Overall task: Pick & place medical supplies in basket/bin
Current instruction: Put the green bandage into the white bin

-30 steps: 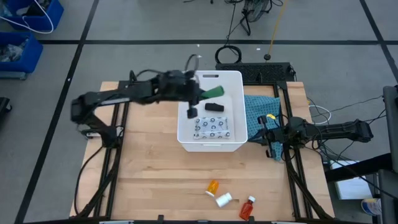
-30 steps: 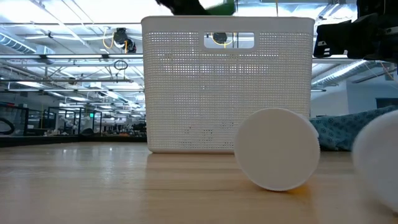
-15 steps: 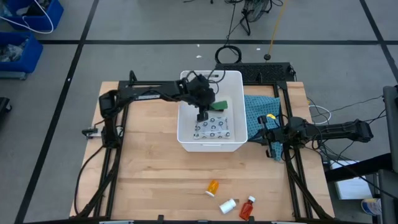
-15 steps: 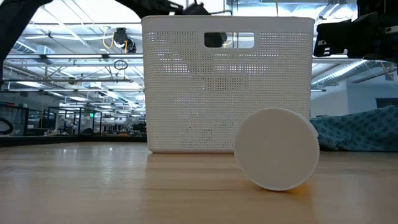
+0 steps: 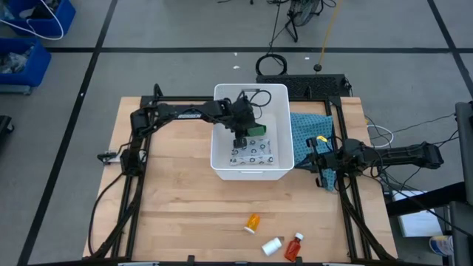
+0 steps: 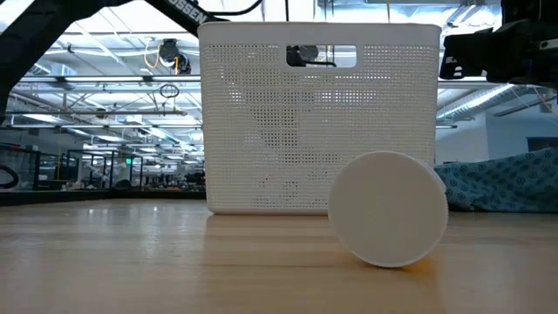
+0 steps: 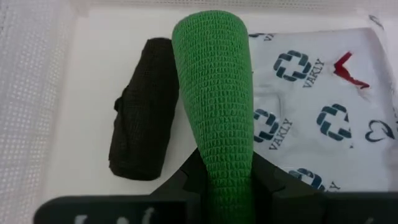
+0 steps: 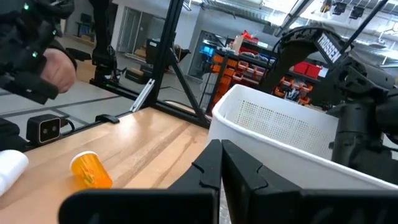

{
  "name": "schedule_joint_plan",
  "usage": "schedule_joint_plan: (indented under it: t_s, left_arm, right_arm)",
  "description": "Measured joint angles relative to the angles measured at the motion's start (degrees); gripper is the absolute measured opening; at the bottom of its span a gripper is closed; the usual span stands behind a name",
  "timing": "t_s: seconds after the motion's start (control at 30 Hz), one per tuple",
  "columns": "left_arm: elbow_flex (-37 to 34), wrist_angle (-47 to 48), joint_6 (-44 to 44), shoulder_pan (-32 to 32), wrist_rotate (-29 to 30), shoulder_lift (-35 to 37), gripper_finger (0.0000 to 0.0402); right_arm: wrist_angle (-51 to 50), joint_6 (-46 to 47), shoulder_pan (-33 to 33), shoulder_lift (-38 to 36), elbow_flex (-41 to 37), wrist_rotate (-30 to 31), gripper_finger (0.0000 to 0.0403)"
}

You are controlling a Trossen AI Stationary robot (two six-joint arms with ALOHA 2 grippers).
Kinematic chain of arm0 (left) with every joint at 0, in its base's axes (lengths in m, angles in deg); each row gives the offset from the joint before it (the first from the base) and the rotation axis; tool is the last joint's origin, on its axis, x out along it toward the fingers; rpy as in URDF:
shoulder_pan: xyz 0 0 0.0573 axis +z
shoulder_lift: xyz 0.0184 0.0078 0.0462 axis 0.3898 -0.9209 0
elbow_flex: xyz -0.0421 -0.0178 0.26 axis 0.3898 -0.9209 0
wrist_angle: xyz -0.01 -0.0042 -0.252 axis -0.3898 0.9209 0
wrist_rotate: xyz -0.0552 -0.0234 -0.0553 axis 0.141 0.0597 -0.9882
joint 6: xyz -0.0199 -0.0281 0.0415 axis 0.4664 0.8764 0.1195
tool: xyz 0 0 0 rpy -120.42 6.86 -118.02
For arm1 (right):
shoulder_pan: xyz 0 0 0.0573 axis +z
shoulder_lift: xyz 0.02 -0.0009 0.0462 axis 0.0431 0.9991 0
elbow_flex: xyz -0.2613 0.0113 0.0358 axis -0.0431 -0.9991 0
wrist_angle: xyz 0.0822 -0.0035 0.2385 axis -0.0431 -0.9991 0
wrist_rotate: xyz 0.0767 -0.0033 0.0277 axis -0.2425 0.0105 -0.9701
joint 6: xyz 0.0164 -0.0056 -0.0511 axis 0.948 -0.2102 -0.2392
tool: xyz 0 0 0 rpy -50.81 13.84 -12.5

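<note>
In the white basket (image 5: 251, 174) my left gripper (image 5: 242, 137) is shut on a green textured roll (image 7: 214, 93), low between the walls. A black oblong piece (image 7: 142, 134) lies on the basket floor on one side of the roll, and a white dark-patterned packet (image 7: 311, 118) lies flat on the other side. The orange bottle (image 5: 253, 222), the white cylinder (image 5: 270, 244) and the red white-capped bottle (image 5: 294, 246) lie on the table near its front edge. My right gripper (image 5: 316, 159) is shut and holds nothing, at the table's right. My left gripper pinches the green roll between its two fingers (image 7: 186, 180) at the roll's near end (image 7: 227, 180). The fingers slant down from the table's left, and the roll sticks out forward along them. The roll sits between the black piece and the packet; whether it touches the floor I cannot tell.
A teal-blue cloth (image 5: 307, 129) lies right of the basket, under my right arm. In the low view the orange bottle's white cap shows in front of the basket's perforated wall (image 6: 261, 122). Blue bins (image 5: 29, 37) stand on the floor at the far left.
My left gripper has come down from above the basket's rim into the basket, tipping its fingers further downward. It has moved toward the basket's middle. The green roll has gone with it, still held.
</note>
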Motion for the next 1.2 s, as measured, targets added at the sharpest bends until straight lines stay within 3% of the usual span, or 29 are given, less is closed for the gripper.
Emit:
schedule_joint_plan:
  t_s: [0.27,0.37,0.6,0.77,1.2]
  left_arm:
    - [0.1,0.5,-0.9,-0.1,0.9,-0.7,0.0058]
    - [1.0,1.8,-1.7,-0.8,4.2,-0.2,0.0058]
    - [14.7,14.0,-5.0,-3.1,5.6,0.2,0.0058]
    - [20.2,14.3,-6.1,-3.6,5.5,0.1,0.0058]
    - [7.9,-0.5,-2.9,-3.6,3.9,-4.0,0.0057]
  right_arm:
    - [0.0,-0.1,0.0,0.0,0.0,0.0,0.0000]
    - [0.0,-0.2,0.0,0.0,0.0,0.1,0.0000]
    - [0.1,-0.7,0.0,0.0,0.0,0.2,0.0000]
    - [0.5,-0.6,0.0,0.0,0.0,0.2,0.0000]
    - [0.5,0.0,0.0,0.0,0.0,0.0,0.0000]
